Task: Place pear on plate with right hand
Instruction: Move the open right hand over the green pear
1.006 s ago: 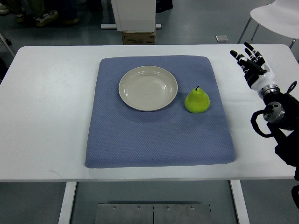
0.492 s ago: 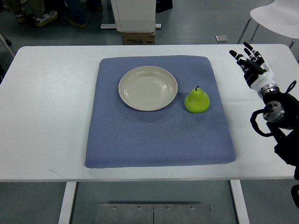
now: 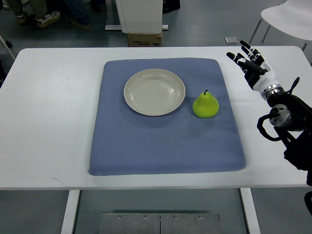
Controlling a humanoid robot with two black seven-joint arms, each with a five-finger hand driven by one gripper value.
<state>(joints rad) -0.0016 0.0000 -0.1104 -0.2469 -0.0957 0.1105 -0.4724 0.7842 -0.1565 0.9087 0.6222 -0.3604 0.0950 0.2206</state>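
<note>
A green pear point(image 3: 205, 105) stands upright on the blue mat point(image 3: 165, 141), just right of the cream plate point(image 3: 154, 92), which holds nothing. My right hand point(image 3: 247, 63) hovers over the white table near the mat's upper right corner. Its fingers are spread and hold nothing. It is well to the right of the pear and a little farther back. The left arm does not show.
The white table point(image 3: 48, 112) carries the mat. A white chair point(image 3: 287, 17) stands off the far right corner. Behind the table are a white pedestal point(image 3: 141, 14) with a cardboard box and people's feet point(image 3: 46, 18) at the top left.
My right hand has shifted left toward the mat and the pear. The pear and plate have not moved.
</note>
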